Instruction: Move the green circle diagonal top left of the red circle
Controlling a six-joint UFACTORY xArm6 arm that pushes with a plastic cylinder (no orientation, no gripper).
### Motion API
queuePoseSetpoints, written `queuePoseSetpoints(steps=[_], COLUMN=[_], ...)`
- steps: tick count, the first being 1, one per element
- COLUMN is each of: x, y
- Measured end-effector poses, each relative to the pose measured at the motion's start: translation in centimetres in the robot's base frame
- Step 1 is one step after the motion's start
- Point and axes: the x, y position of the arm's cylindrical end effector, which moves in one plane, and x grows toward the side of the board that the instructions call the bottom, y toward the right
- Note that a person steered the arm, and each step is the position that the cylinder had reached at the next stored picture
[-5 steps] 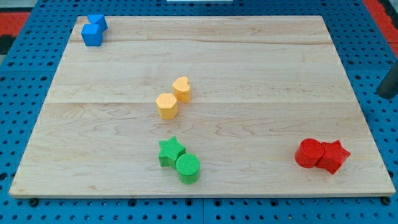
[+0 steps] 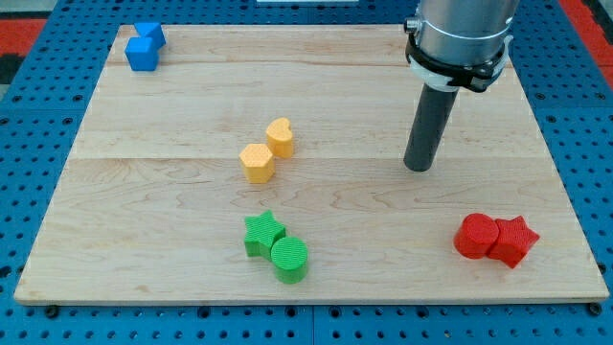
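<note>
The green circle (image 2: 289,259) sits near the board's bottom edge, touching the green star (image 2: 262,233) at its upper left. The red circle (image 2: 476,236) is at the lower right, touching the red star (image 2: 513,241) on its right. My tip (image 2: 418,168) stands on the board right of centre, above and left of the red circle and far to the upper right of the green circle. It touches no block.
A yellow hexagon (image 2: 258,162) and a yellow heart (image 2: 280,137) touch near the board's centre. Two blue blocks (image 2: 145,46) sit in the top-left corner. The wooden board (image 2: 115,220) lies on a blue pegboard.
The arm has come in from the right edge of the view; my tip now stands on the board right of centre. No block has moved.
</note>
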Motion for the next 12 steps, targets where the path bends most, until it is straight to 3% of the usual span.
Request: queuePoseSetpoints(steps=[2, 6, 8, 11, 12], x=[1.2, 16.2, 15.8, 10.2, 13.9], y=[2.6, -4.5, -15.9, -15.3, -18.1])
